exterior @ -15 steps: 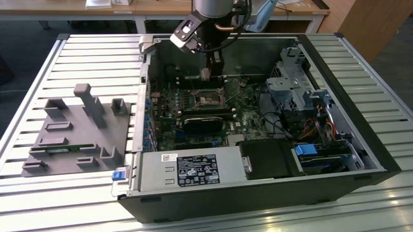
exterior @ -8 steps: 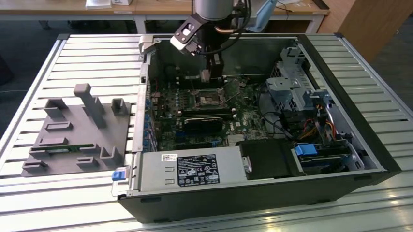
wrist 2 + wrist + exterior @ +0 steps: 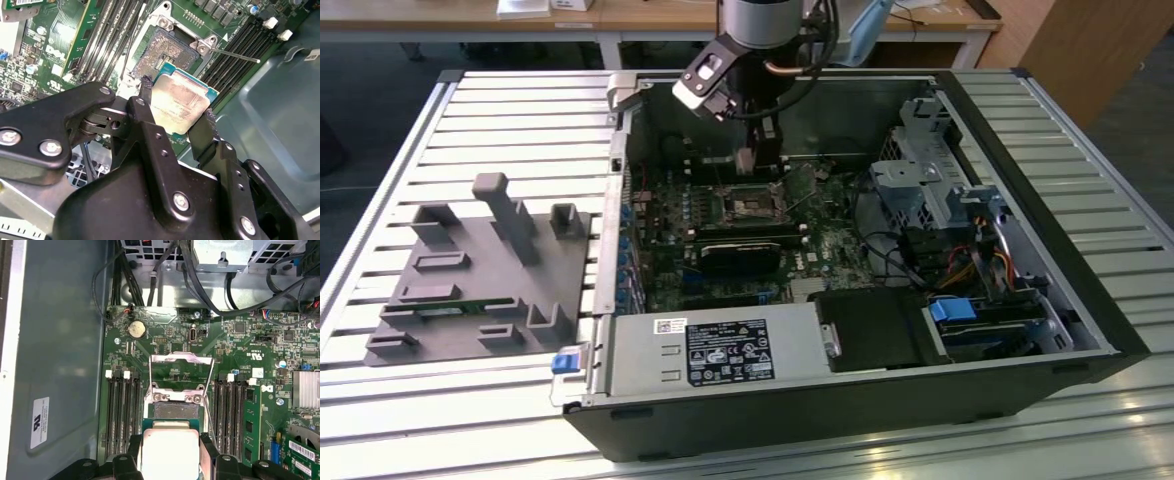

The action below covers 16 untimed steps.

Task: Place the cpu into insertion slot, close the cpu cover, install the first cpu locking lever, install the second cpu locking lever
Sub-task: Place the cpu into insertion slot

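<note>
The cpu (image 3: 182, 100) is a flat square chip with a smudged, silvery-grey metal top on a green-edged base. The hand (image 3: 176, 101) pinches it by two opposite edges between black fingers (image 3: 150, 117). It is held over the insertion slot (image 3: 167, 50) and not seated; the slot's dark pin field lies bare, and the cpu cover (image 3: 182, 358) stands swung open beyond it.

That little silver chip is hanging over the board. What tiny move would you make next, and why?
Probably lower the chip toward the socket. The gripper holds it by two opposite edges above the bare socket, and the cover frame is swung up, out of the way. It looks slightly off-centre, so a small sideways correction may help.
</note>
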{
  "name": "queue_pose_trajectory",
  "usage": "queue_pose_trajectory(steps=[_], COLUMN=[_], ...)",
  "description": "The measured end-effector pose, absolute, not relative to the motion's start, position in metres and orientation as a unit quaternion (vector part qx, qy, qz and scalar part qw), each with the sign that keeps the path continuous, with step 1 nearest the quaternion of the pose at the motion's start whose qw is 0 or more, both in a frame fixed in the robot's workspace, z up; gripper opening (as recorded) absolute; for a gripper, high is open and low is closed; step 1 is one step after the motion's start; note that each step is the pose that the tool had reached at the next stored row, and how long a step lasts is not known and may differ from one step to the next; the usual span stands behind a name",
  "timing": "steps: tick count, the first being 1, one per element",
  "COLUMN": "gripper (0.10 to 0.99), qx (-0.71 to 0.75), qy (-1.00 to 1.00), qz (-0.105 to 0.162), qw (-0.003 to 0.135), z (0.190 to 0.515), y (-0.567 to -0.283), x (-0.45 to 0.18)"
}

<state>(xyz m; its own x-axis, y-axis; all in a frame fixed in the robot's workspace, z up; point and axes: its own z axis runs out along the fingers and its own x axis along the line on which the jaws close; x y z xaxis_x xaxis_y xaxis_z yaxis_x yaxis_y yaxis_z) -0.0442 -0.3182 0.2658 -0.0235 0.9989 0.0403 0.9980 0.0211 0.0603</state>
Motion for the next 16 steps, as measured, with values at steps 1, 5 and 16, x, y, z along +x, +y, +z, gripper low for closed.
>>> queue_pose_trajectory(steps=[1,5,16], gripper=[0.541,0.541,0.541], qx=[0.699,0.699,0.699], qy=[0.715,0.714,0.715], qz=[0.036,0.036,0.036], qw=[0.007,0.007,0.007], z=[0.265,0.263,0.252], y=[-0.319,-0.319,-0.321], x=[-0.044,-0.044,-0.044])
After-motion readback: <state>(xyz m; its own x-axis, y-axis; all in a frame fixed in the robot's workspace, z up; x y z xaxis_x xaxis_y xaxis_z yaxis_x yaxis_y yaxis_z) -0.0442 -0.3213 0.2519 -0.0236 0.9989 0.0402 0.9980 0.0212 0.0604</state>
